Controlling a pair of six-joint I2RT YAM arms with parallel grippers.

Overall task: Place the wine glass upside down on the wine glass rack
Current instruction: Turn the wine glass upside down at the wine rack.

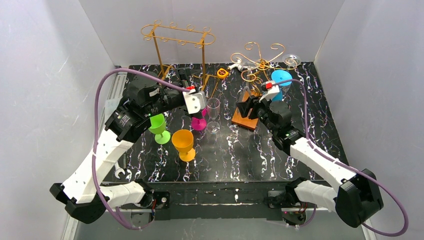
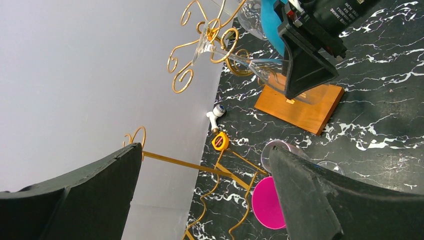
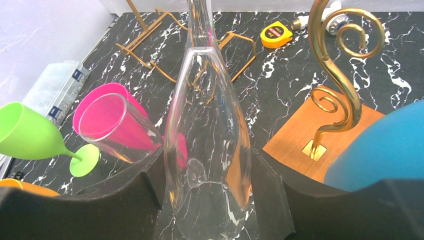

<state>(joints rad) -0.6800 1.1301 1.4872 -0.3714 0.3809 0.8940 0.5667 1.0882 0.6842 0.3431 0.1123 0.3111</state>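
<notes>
My right gripper (image 3: 210, 200) is shut on the bowl of a clear wine glass (image 3: 207, 145). The glass is held rim down, its stem rising out of the top of the right wrist view. In the left wrist view the glass (image 2: 272, 70) slants, and its stem reaches the gold scrolls of the wine glass rack (image 2: 210, 42). The top view shows the right gripper (image 1: 248, 107) over the rack's wooden base (image 1: 241, 121). A blue glass (image 1: 281, 77) hangs on the rack (image 1: 257, 62). My left gripper (image 2: 205, 195) is open and empty, left of the rack (image 1: 196, 102).
A clear flute (image 1: 213, 112), a magenta glass (image 1: 200, 121), a green glass (image 1: 159, 127) and an orange glass (image 1: 184, 144) stand mid-table. A second gold rack (image 1: 177, 37) stands at the back left. A yellow tape measure (image 1: 222, 73) lies behind.
</notes>
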